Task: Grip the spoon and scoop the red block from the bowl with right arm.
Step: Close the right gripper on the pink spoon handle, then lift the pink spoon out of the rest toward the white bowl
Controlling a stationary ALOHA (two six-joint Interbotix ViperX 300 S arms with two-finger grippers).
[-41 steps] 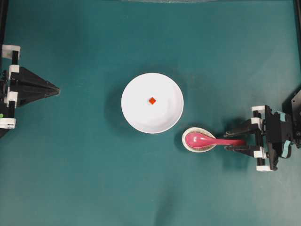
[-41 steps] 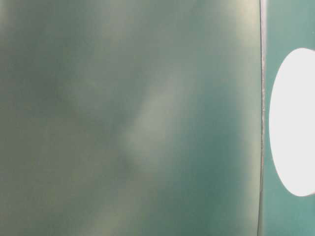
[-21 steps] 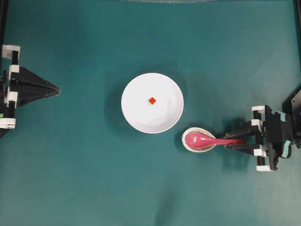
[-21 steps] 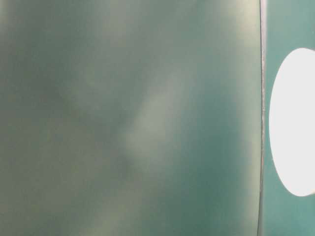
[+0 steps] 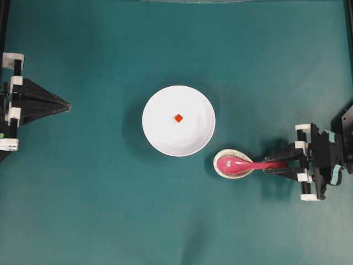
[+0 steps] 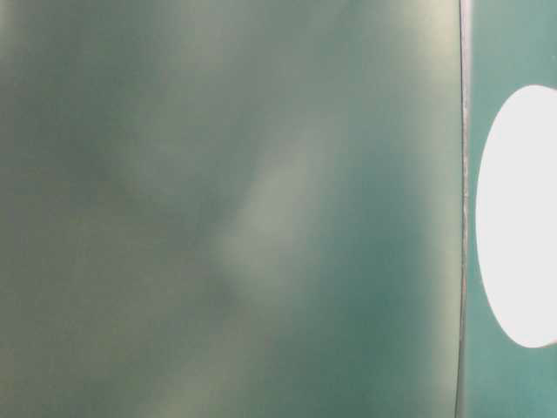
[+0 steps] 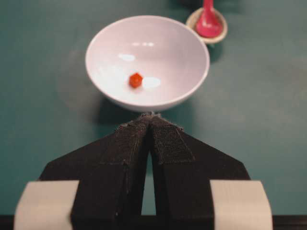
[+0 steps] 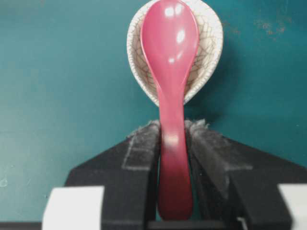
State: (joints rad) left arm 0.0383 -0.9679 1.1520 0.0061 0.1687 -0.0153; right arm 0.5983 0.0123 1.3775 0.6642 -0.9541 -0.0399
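Note:
The glossy pink-red spoon (image 5: 237, 164) lies with its scoop in a small speckled dish (image 5: 222, 170), handle pointing right. My right gripper (image 5: 270, 165) is shut on that handle. In the right wrist view both pads (image 8: 144, 141) press the sides of the spoon (image 8: 170, 57). The white bowl (image 5: 165, 132) sits mid-table with the tiny red block (image 5: 178, 117) inside. My left gripper (image 5: 67, 104) rests shut and empty at the far left, pointing at the bowl (image 7: 168, 52) and the red block (image 7: 135, 80).
The speckled dish (image 8: 211, 43) stands just right of and below the bowl, nearly touching it. Teal table surface (image 5: 99, 210) surrounds everything. The table-level view is blurred, showing only a white oval (image 6: 518, 218) at its right edge.
The right gripper's jaws have narrowed from wide open onto the spoon handle. Spoon, bowl, block and left arm have not moved.

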